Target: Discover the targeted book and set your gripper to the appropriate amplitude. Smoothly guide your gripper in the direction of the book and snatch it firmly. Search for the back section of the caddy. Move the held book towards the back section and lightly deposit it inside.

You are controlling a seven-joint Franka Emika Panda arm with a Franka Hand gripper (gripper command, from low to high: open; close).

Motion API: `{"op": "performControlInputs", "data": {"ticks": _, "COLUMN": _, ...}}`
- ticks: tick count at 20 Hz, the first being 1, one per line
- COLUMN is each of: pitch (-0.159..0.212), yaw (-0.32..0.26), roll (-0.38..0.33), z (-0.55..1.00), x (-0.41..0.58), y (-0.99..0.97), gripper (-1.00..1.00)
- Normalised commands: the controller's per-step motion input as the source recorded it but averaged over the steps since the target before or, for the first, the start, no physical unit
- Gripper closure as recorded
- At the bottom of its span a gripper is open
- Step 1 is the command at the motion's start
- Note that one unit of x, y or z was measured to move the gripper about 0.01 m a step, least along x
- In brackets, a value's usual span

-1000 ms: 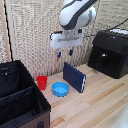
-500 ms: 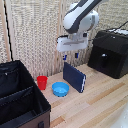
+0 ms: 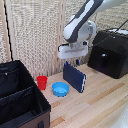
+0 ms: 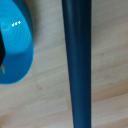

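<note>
We are taking the thin dark navy-blue hardcover book (image 3: 74, 77) as our landmark. Nearest the exterior camera, well off to the book's left in that view, the large black fabric-sided caddy (image 3: 20, 102) is waiting with its divider panel splitting it in two; the back section (image 3: 12, 79) is the compartment farther from the camera, and nothing of the book is in it yet. Between caddy and book, a small red cup (image 3: 42, 82) and a round light-blue bowl (image 3: 60, 89) are sitting on the pale wooden table (image 3: 100, 102), the bowl just beside the book.

The book is standing upright on its lower edge, so its top edge is offered to a grasp from above. We are hovering the white blue-tipped gripper (image 3: 71, 60) directly over that edge; the fingers are spread wide open. The wrist view is looking straight down the book's spine.

Against the frame half a second back, we are lower and closer to the book's top. Behind the book, a black boxy hard-shelled machine (image 3: 110, 52) is standing.
</note>
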Motion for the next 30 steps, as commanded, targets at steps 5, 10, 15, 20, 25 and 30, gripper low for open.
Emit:
{"op": "performControlInputs", "data": {"ticks": 5, "pitch": -0.004, "yaw": 0.113, "roll": -0.012, "z": -0.30, "x": 0.284, "y": -0.08, "gripper": -1.00}}
{"op": "performControlInputs", "data": {"ticks": 10, "pitch": -0.072, "yaw": 0.127, "roll": -0.035, "z": -0.14, "x": 0.231, "y": 0.00, "gripper": 1.00}}
{"op": "performControlInputs", "data": {"ticks": 15, "pitch": -0.038, "yaw": 0.076, "roll": -0.004, "z": -0.01, "x": 0.089, "y": -0.01, "gripper": 1.00}}
{"op": "performControlInputs", "data": {"ticks": 20, "pitch": -0.004, "yaw": 0.000, "roll": 0.000, "z": 0.01, "x": 0.000, "y": 0.00, "gripper": 1.00}}
{"op": "performControlInputs", "data": {"ticks": 25, "pitch": -0.057, "yaw": 0.018, "roll": -0.033, "z": 0.69, "x": 0.007, "y": -0.26, "gripper": 1.00}}
{"op": "performControlInputs", "data": {"ticks": 30, "pitch": 0.000, "yaw": -0.002, "roll": 0.000, "z": 1.00, "x": 0.081, "y": -0.35, "gripper": 1.00}}
